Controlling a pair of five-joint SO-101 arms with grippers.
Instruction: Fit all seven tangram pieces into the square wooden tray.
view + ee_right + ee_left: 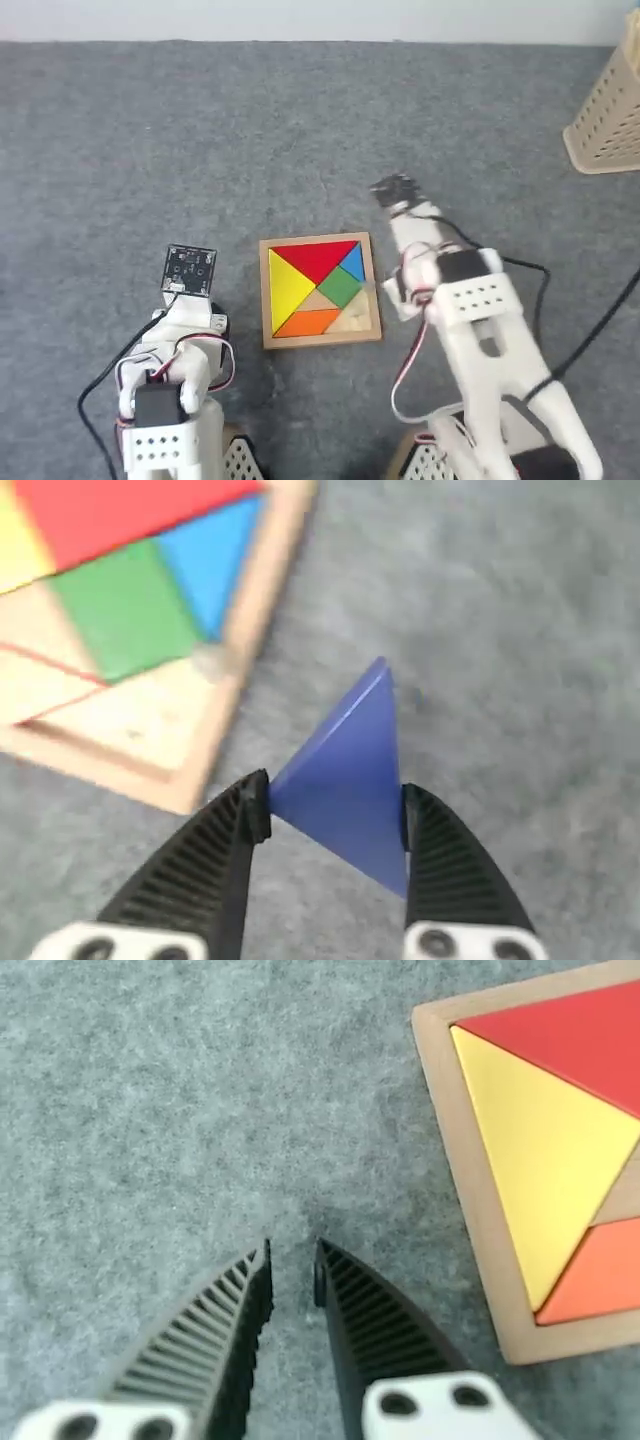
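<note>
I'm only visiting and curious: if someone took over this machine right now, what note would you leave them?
Left gripper: slightly open, empty, over the carpet beside the tray.
Right gripper: shut on the dark blue triangle, just outside the tray.
Done: red, yellow, green, orange and light blue pieces are in the tray.
Left: fit the dark blue triangle, probably into the bare corner.

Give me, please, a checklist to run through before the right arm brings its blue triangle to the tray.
1. Right claw gripping the blue triangle: ok.
2. Free space in the tray, at the corner nearest that claw: ok.
3. Triangle above that gap: not ok, it is beside the tray.
4. Triangle turned to match the gap: cannot tell.
5. Left claw empty, off the tray: ok.
</note>
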